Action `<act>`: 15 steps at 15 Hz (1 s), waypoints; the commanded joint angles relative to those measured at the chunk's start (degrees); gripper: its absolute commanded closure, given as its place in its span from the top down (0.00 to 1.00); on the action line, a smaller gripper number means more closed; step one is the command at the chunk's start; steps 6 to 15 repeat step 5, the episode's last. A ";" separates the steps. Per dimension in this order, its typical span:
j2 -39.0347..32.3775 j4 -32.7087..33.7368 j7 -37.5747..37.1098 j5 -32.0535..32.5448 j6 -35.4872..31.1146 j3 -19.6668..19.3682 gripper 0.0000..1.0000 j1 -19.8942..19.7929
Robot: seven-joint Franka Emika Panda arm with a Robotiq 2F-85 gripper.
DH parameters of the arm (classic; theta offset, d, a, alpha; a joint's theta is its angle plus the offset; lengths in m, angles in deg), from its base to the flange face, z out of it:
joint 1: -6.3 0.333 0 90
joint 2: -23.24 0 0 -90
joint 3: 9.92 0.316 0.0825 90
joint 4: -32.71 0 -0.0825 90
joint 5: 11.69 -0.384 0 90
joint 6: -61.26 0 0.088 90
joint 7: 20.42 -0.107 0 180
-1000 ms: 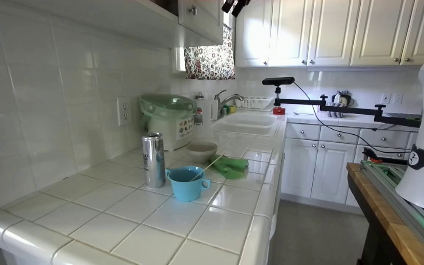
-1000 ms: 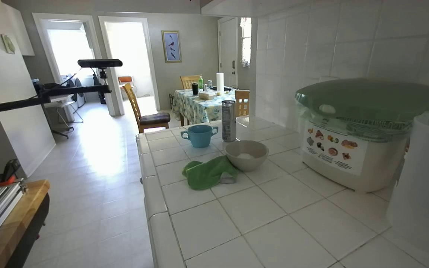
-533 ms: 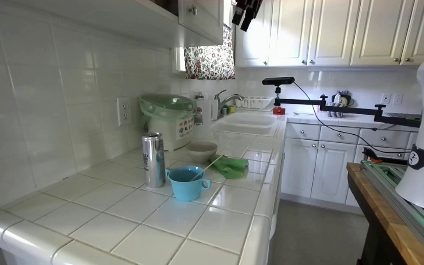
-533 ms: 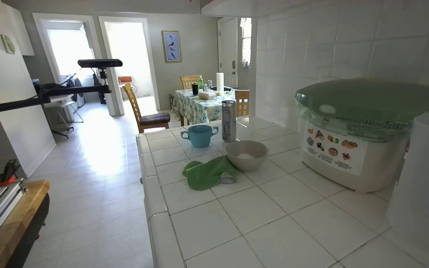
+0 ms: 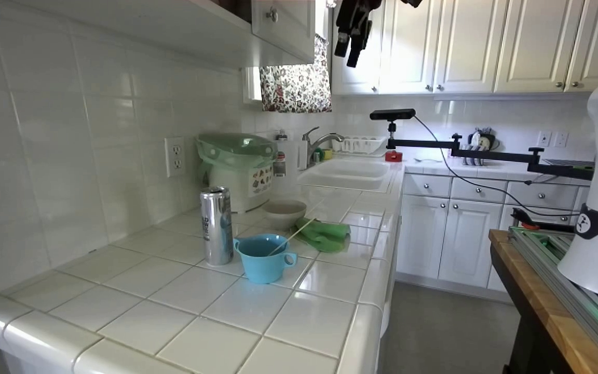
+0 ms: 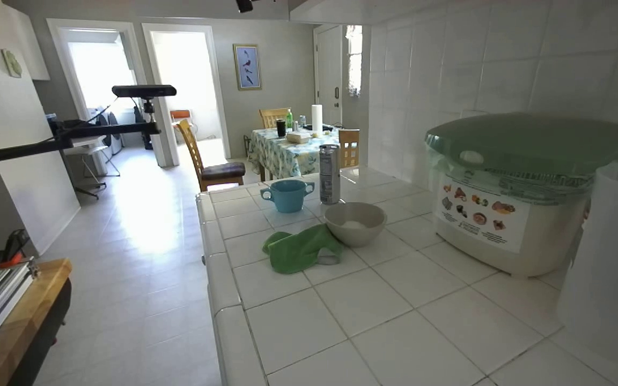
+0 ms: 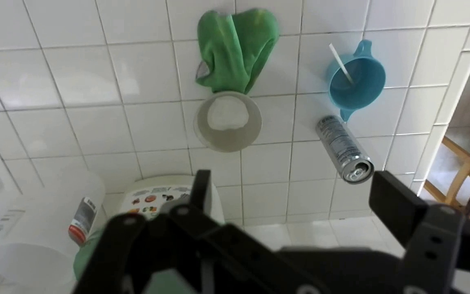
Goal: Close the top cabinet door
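The top cabinet door, a tall plain panel, does not show clearly in any view; it seems to be above the frames. In an exterior view only the lower edge of a wall cabinet [image 5: 174, 21] shows at the upper left, with a dark opening [image 5: 235, 6] and a shaded door with a knob [image 5: 288, 31] beside it. My gripper [image 5: 348, 51] hangs from the top edge, right of this cabinet in the picture and apart from it. Its tip [image 6: 244, 5] shows at the top of an exterior view. In the wrist view the gripper [image 7: 290, 179] is open, fingers wide apart, nothing between.
On the tiled counter [image 5: 226, 322] below stand a silver can [image 5: 217, 226], a blue cup [image 5: 262, 262] with a stick, a bowl [image 5: 284, 213], a green cloth [image 5: 325, 236] and a green-lidded bin [image 5: 236, 161]. A camera arm [image 5: 486, 153] stretches across from the right.
My gripper has come down and to the right in an exterior view, so more of it shows. Its tip has newly appeared at the top of an exterior view. The objects have not moved.
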 commanded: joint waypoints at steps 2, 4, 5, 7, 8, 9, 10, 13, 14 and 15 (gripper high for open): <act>-4.05 4.12 1.11 -2.46 4.36 -0.95 1.00 0.34; -2.93 1.96 0.01 -0.87 2.12 -0.38 1.00 0.05; -3.27 2.33 0.01 -0.88 2.29 -0.38 1.00 0.05; -3.27 2.33 0.01 -0.88 2.29 -0.38 1.00 0.05; -3.27 2.33 0.01 -0.88 2.29 -0.38 1.00 0.05; -3.27 2.33 0.01 -0.88 2.29 -0.38 1.00 0.05; -3.27 2.33 0.01 -0.88 2.29 -0.38 1.00 0.05; -3.27 2.33 0.01 -0.88 2.29 -0.38 1.00 0.05; -3.27 2.33 0.01 -0.88 2.29 -0.38 1.00 0.05; -3.27 2.33 0.01 -0.88 2.29 -0.38 1.00 0.05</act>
